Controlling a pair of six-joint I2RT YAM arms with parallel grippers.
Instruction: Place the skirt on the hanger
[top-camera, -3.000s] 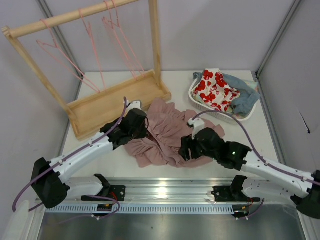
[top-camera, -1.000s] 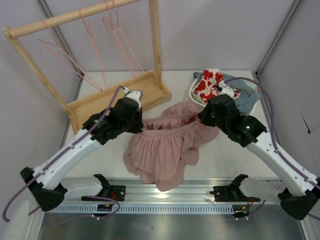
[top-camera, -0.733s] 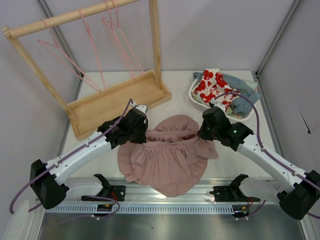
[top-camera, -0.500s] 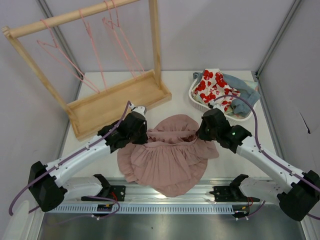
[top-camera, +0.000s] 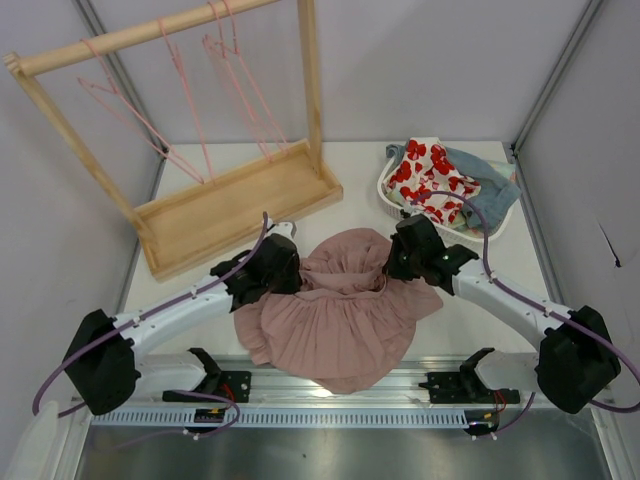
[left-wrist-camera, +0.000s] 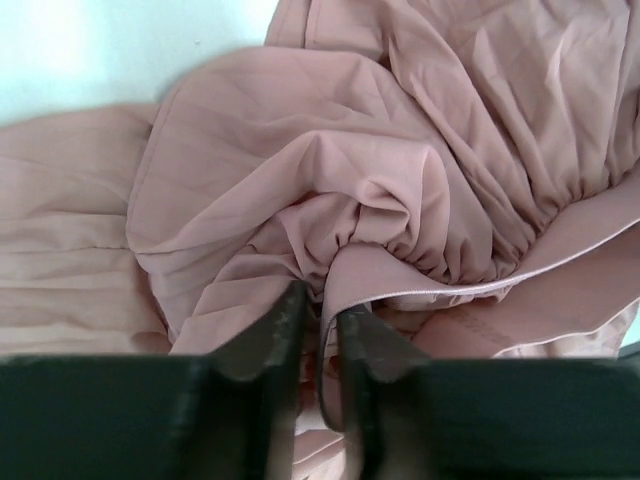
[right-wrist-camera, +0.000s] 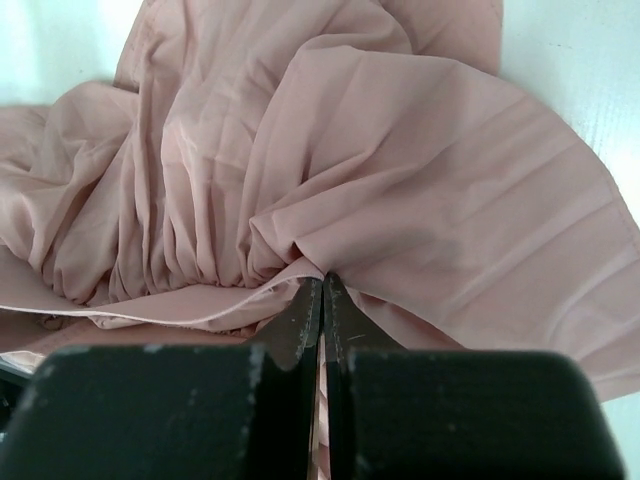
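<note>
The pleated pink skirt (top-camera: 335, 300) lies heaped on the counter (top-camera: 360, 175) between the two pincers. The left pincer (left-wrist-camera: 322, 325) is opening around one end of its gathered waistband and the right pincer (right-wrist-camera: 322, 300) pinches the other. The right bite looks thin, so in a lift the soft band could slip free or sag. Only the overhead view shows the pink wire hangers (top-camera: 189, 112), well beyond the left pincer on the wooden rack (top-camera: 150, 32). Only the right wrist view shows the bite.
</note>
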